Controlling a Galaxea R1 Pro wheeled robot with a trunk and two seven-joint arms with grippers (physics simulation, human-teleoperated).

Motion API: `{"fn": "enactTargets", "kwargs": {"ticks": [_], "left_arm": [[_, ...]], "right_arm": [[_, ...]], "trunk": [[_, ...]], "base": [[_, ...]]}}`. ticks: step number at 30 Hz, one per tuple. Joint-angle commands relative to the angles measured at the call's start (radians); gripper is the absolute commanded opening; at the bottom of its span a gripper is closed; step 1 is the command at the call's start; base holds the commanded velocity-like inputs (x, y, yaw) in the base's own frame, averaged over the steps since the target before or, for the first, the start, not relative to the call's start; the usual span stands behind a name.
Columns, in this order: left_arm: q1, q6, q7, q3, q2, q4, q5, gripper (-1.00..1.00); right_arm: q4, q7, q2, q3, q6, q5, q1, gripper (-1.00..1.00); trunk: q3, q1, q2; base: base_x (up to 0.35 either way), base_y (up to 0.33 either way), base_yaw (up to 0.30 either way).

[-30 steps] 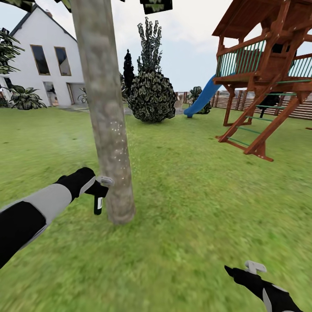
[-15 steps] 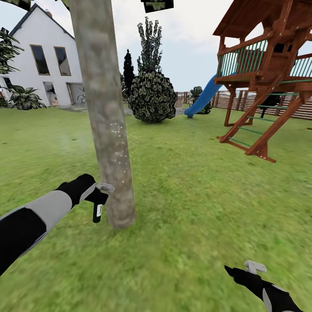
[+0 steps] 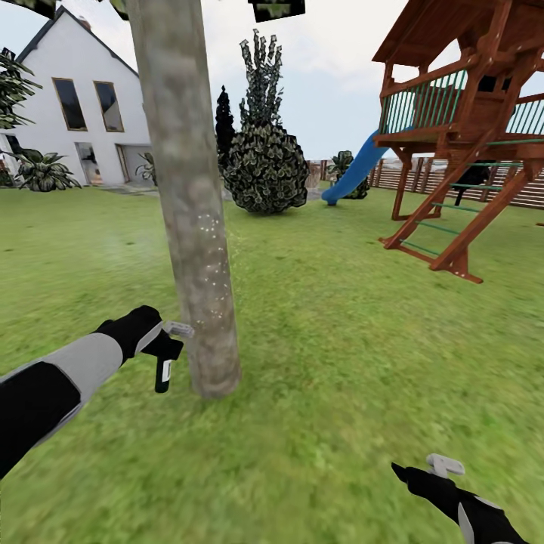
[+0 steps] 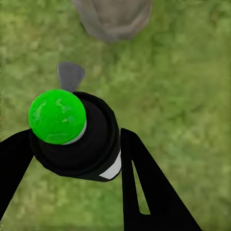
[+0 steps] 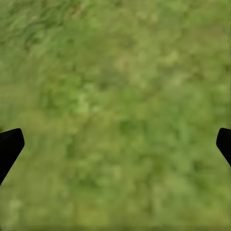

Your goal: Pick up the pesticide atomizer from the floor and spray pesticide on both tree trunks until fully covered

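The left gripper (image 4: 72, 144) had its two dark fingers (image 4: 149, 187) clamped on the pesticide atomizer (image 3: 163, 373), whose green cap (image 4: 57, 116) and white label patch faced the wrist camera. In the head view the bottle hung nozzle-up just beside the tree trunk (image 3: 193, 211), at about 9 o'clock from its base, apart from the bark by a thin gap. Compared with a second earlier, the bottle sat a touch lower and farther from the trunk, and the speckle of white spray dots on the bark looked broader; this suggested that spraying of this trunk was under way, with much of the column still bare. The right gripper (image 3: 423, 477) hung low at 5 o'clock of the head view, its fingers spread wide over plain grass, holding nothing. Open lawn (image 3: 340, 340) lay all round the trunk, giving room to circle it. The wooden play tower (image 3: 461, 136) and blue slide (image 3: 353, 170) stood well apart at 2 o'clock, a round bush (image 3: 264, 170) at 12 o'clock, the white house (image 3: 75, 113) at 10 o'clock.
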Motion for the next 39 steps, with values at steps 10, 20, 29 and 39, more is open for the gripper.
{"fn": "enactTargets", "kwargs": {"ticks": [10,20,29,39], "left_arm": [[0.000,0.000,0.000,0.000,0.003,0.000,-0.001,-1.00],[0.000,0.000,0.000,0.000,0.003,0.000,-0.002,-1.00],[0.000,0.001,0.000,-0.001,0.003,0.001,-0.002,-1.00],[0.000,0.004,0.002,0.000,0.003,0.000,-0.002,-1.00]], "right_arm": [[0.000,0.000,0.000,0.000,0.000,0.000,0.000,1.00],[0.000,0.000,0.000,0.000,0.000,0.000,0.000,1.00],[0.000,0.001,0.000,0.000,0.000,0.000,0.000,1.00],[0.000,0.000,0.000,0.000,0.000,0.000,0.000,1.00]], "trunk": [[0.000,0.000,0.000],[0.000,0.000,0.000],[0.000,0.000,0.000],[0.000,0.000,0.000]], "base": [[0.000,0.134,-0.220],[-0.050,0.225,-0.016],[-0.144,0.123,-0.144],[-0.170,0.244,-0.080]]}}
